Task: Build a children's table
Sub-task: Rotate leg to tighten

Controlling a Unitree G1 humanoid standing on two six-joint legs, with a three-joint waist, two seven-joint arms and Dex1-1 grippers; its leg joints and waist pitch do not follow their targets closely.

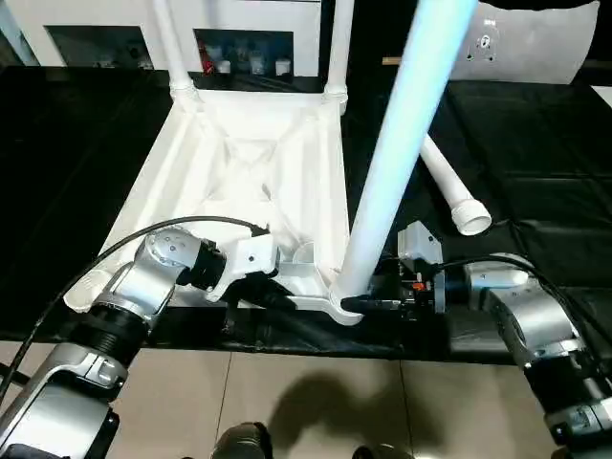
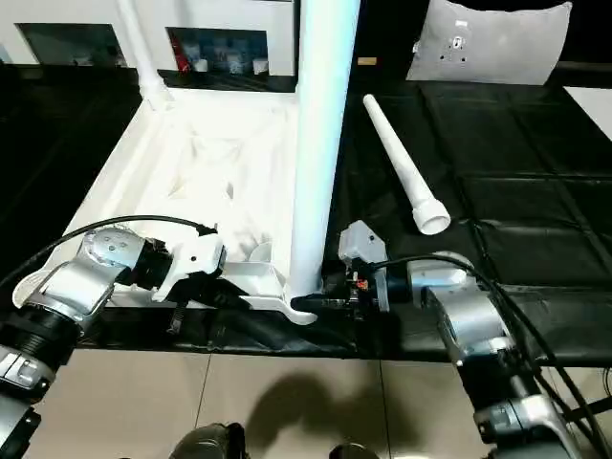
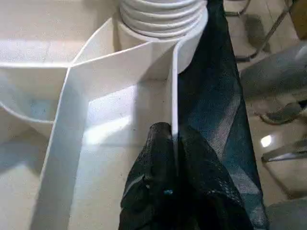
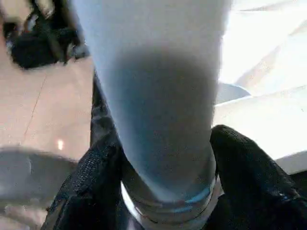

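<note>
The children's table top lies upside down, ribs up, on the black mat. Two white legs stand in its far corner sockets. A third leg rises from the near right socket, its threaded end sitting in the round collar. My right gripper is shut on this leg just above the socket, black fingers pressed to both sides. My left gripper pinches the thin near rim wall of the top, close to that same corner. A fourth leg lies loose on the mat to the right.
The workbench's front edge runs just below both grippers, with tiled floor beyond it. A white cushion-like object stands at the back right. A white unit with dark openings stands at the back left. Bare mat lies right of the loose leg.
</note>
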